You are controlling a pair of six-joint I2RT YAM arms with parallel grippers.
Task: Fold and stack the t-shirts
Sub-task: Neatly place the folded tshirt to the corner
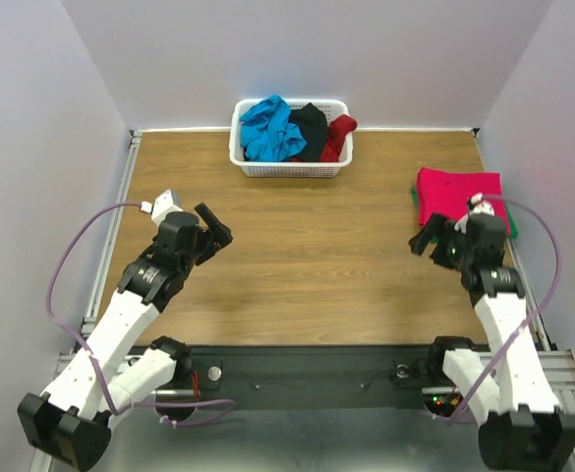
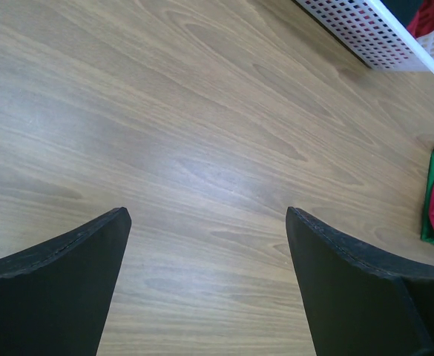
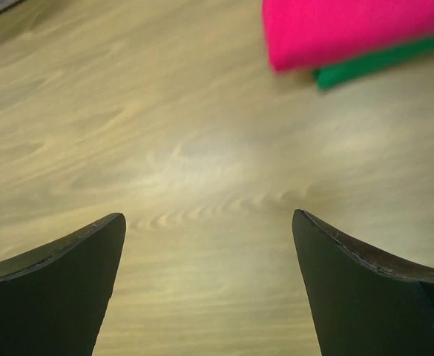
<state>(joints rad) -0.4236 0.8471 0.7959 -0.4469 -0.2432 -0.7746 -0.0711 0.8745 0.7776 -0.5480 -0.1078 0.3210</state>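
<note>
- Pink-red t-shirt [image 1: 456,195] folded atop green t-shirt [image 3: 380,63], near-right of basket [image 1: 289,168], just beyond right gripper [image 3: 209,222], outside its spread, empty jaws.
- Blue t-shirt [image 1: 270,130], black t-shirt [image 1: 310,125], dark red t-shirt [image 1: 339,136] heaped inside basket.
- Left gripper [image 2: 209,215] near-left of basket, jaws spread, empty.

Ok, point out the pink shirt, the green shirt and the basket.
pink shirt [image 1: 454,192], top view, middle of folded face
green shirt [image 3: 380,61], right wrist view, exposed edge
basket [image 1: 292,168], top view, near wall

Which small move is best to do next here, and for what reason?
Probably reach the open, empty left pincer toward the crumpled blue cloth t-shirt in the white plastic lattice basket: it lies unfolded on the basket's left side, nearer that arm.
</note>
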